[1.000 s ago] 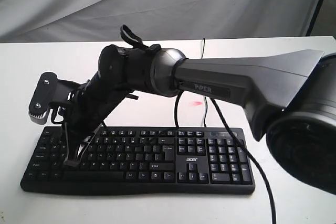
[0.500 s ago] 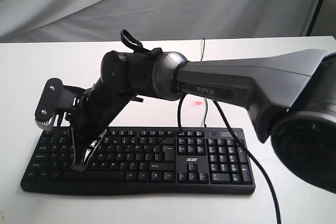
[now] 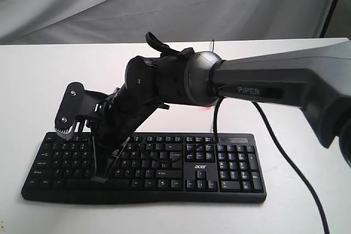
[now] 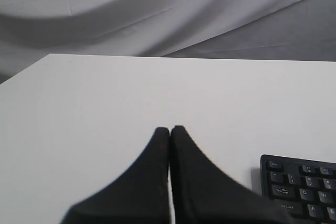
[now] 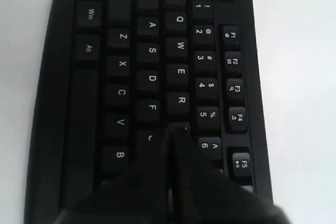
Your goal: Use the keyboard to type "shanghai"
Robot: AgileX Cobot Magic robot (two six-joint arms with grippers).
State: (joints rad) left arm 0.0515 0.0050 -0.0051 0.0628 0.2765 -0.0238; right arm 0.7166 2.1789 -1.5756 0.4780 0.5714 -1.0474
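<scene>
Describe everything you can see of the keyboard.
The keyboard is wide, black and plastic-looking, with small white legends, a number pad at one end and a white acer logo. It lies flat on the white table. The right tool, shut, points down at its letter keys beside R and F. Whether it is pressing one is unclear.

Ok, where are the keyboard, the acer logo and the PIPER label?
keyboard (image 3: pixel 164 171): exterior view, on its main key block.
acer logo (image 3: pixel 198 166): exterior view, middle of the white lettering.
PIPER label (image 3: pixel 248 89): exterior view, middle of its lettering.
</scene>
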